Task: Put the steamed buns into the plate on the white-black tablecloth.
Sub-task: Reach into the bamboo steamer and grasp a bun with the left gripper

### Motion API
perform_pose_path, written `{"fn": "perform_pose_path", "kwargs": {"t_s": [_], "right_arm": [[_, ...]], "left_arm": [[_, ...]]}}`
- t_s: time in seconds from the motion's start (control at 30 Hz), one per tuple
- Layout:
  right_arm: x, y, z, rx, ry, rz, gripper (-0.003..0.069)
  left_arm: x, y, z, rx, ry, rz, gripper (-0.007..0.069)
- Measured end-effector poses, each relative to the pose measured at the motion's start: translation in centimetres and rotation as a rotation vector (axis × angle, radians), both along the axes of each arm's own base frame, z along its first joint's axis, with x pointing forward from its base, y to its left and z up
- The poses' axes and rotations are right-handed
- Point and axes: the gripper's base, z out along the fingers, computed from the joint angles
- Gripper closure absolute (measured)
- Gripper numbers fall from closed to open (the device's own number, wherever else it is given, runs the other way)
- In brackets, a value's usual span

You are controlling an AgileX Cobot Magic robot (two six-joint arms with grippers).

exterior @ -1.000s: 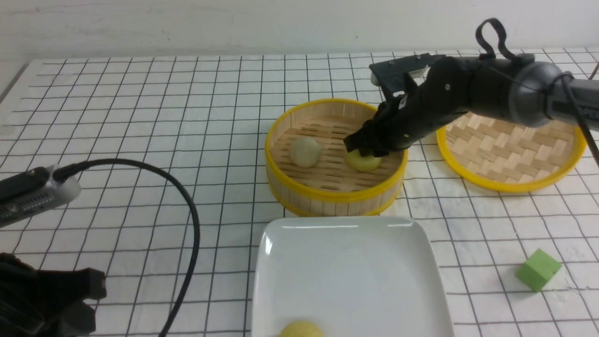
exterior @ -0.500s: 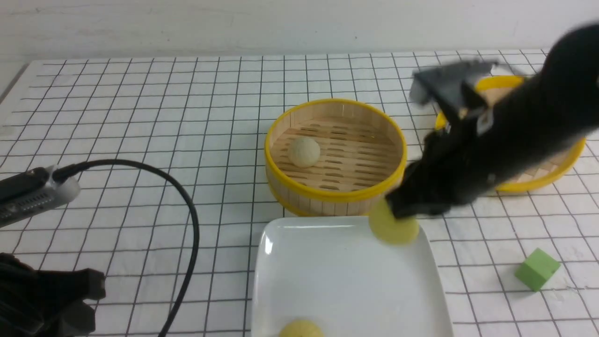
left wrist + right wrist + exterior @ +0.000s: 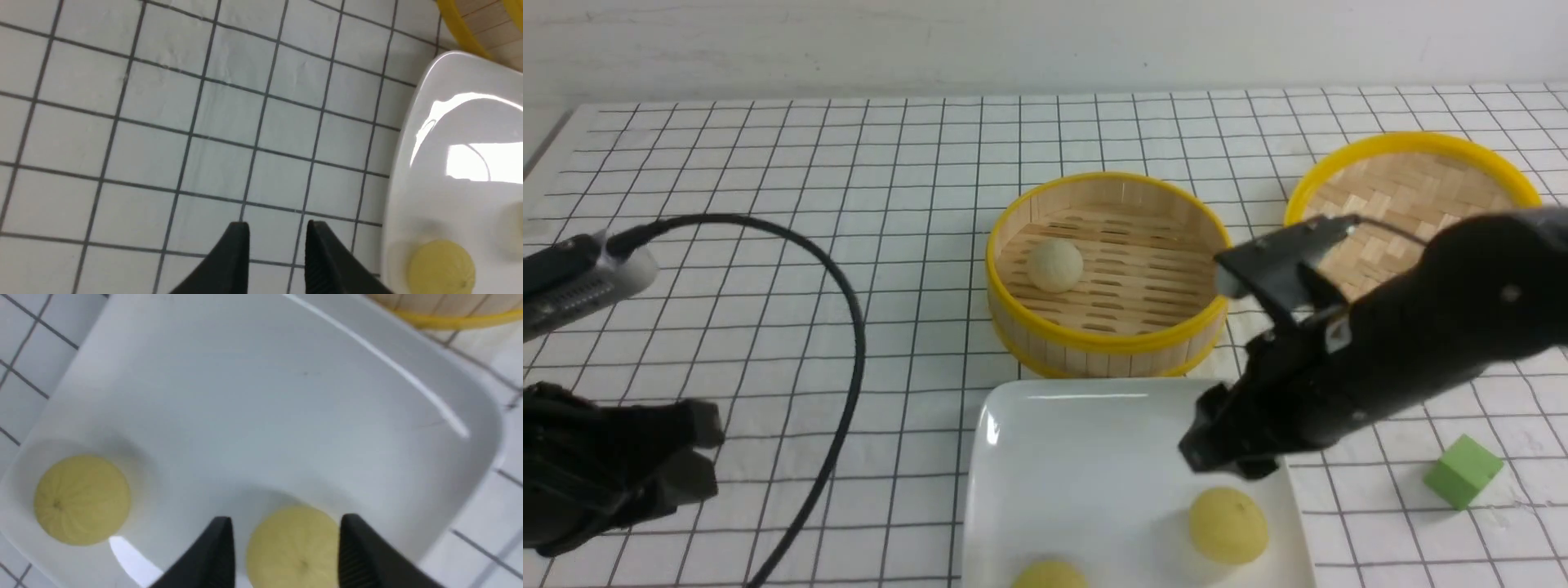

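The white plate (image 3: 1094, 457) lies at the near edge of the white-black tablecloth (image 3: 768, 163). Two pale yellow steamed buns rest in it: one (image 3: 1227, 524) near its right rim, the other (image 3: 1049, 574) at the front edge. My right gripper (image 3: 1225, 453) hovers just above the right bun, open. In the right wrist view that bun (image 3: 294, 549) lies free between the spread fingertips of the gripper (image 3: 286, 526). An off-white bun (image 3: 1054, 264) sits in the bamboo steamer. My left gripper (image 3: 278, 230) is open over bare cloth, left of the plate (image 3: 429, 102).
The yellow-rimmed steamer basket (image 3: 1107, 343) stands just behind the plate. Its woven lid (image 3: 1413, 188) lies at the back right. A green cube (image 3: 1462, 471) sits on the cloth right of the plate. A black cable (image 3: 849, 343) loops over the left side.
My right gripper carried a yellow bun from the steamer over to the plate and opened. The bun now lies on the plate. The left arm shifted slightly.
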Motion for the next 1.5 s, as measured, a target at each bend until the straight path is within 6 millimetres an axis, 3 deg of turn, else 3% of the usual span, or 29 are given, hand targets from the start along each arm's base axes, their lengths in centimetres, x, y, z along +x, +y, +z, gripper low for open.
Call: {"fn": "perform_pose_path", "kwargs": {"t_s": [0.1,0.17,0.2,0.23,0.33,0.5,0.53,0.6,0.7,0.77,0.97,1.07,1.23,1.27,1.3,1.4,1.5], "right_arm": [[-0.9,-3.0,3.7,-0.044,-0.022,-0.034,0.0580],[-2.1,-5.1,4.9,-0.081,-0.002,-0.078,0.0652],[-2.4,-5.6,5.3,-0.086,-0.011,-0.089,0.0660],[-3.9,-7.4,6.2,-0.111,-0.002,-0.134,0.0672],[-6.8,-9.9,6.1,-0.142,0.013,-0.202,0.0674],[-10.6,-12.3,4.1,-0.136,-0.046,-0.267,0.0674],[-10.8,-12.4,4.1,-0.134,-0.053,-0.270,0.0674],[-11.4,-12.6,3.1,-0.127,-0.079,-0.278,0.0673],[-11.5,-12.7,2.7,-0.122,-0.082,-0.282,0.0673],[-11.3,-12.6,2.8,-0.109,-0.102,-0.287,0.0672],[-11.2,-12.5,2.9,-0.094,-0.115,-0.290,0.0668],[-11.1,-12.4,2.9,-0.082,-0.121,-0.293,0.0667],[-11.1,-12.3,3.0,-0.068,-0.121,-0.297,0.0665],[-11.1,-12.3,3.0,-0.068,-0.122,-0.297,0.0664],[-11.1,-12.3,3.0,-0.068,-0.123,-0.298,0.0664],[-11.1,-12.3,3.0,-0.065,-0.127,-0.299,0.0662],[-11.1,-12.3,3.0,-0.063,-0.128,-0.299,0.0660]], "left_arm": [[1.9,-0.5,0.2,-0.029,0.022,-0.033,0.0375],[3.3,-1.1,0.5,-0.058,0.030,-0.075,0.0372],[3.4,-1.2,0.6,-0.056,0.030,-0.089,0.0372],[4.6,-1.9,0.6,-0.072,0.051,-0.146,0.0372],[6.6,-4.3,0.7,-0.094,0.071,-0.277,0.0370],[11.2,-10.2,0.6,-0.066,0.063,-0.455,0.0336],[11.5,-10.3,0.6,-0.064,0.062,-0.455,0.0336],[14.6,-13.3,1.1,-0.033,0.022,-0.510,0.0293],[17.2,-15.3,0.8,-0.001,-0.003,-0.542,0.0254],[20.0,-17.2,0.7,0.015,-0.046,-0.561,0.0223],[25.0,-19.6,-2.5,0.087,-0.071,-0.582,0.0212],[26.1,-19.9,-3.6,0.108,-0.080,-0.580,0.0221],[27.4,-20.3,-6.1,0.118,-0.092,-0.556,0.0309],[27.6,-20.3,-6.7,0.114,-0.082,-0.544,0.0379],[27.6,-20.4,-6.9,0.113,-0.078,-0.540,0.0390],[27.7,-20.4,-7.6,0.105,-0.044,-0.517,0.0579],[27.5,-20.4,-7.3,0.100,-0.023,-0.514,0.0603]]}}
